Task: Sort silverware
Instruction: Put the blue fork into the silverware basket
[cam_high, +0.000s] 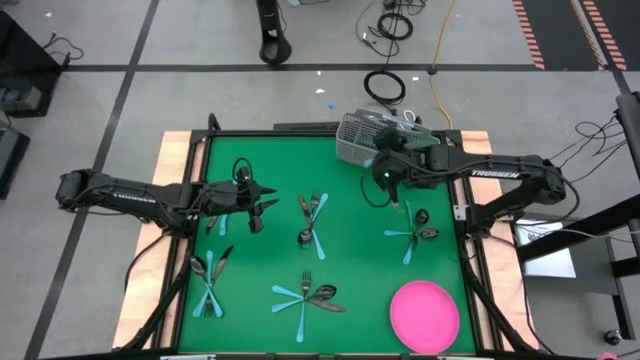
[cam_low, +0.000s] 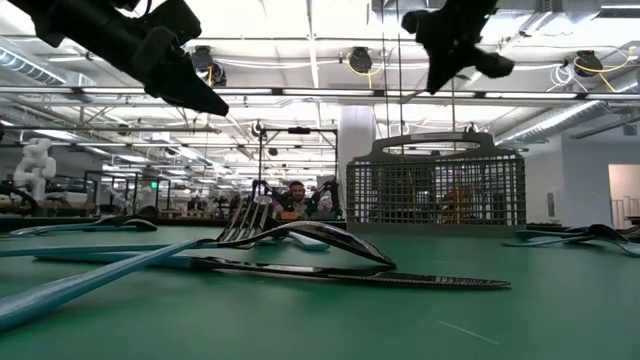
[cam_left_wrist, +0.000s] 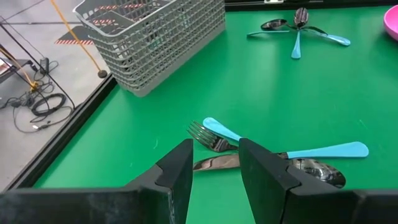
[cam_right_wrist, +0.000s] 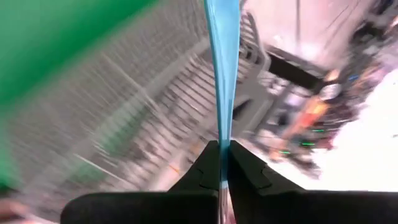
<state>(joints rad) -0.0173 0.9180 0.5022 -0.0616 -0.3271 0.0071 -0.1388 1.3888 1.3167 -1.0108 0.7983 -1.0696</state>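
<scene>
Pinched on one blue-handled utensil (cam_right_wrist: 221, 81), my right gripper (cam_right_wrist: 222, 163) hovers upper right by the caddy (cam_high: 358, 140); left gripper (cam_left_wrist: 214, 163) (center-left) gapes.

Caddy (cam_high: 362, 140) blocks far edge, bare mat (cam_high: 360, 260) between silverware clusters (cam_high: 312, 222)

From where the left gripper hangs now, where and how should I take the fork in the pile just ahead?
Take the fork by its neck, left gripper coming straight down, open jaws across the neck. The head lies clear; the handle is probably tangled with a spoon and a knife. The right gripper is shut on another piece.
</scene>
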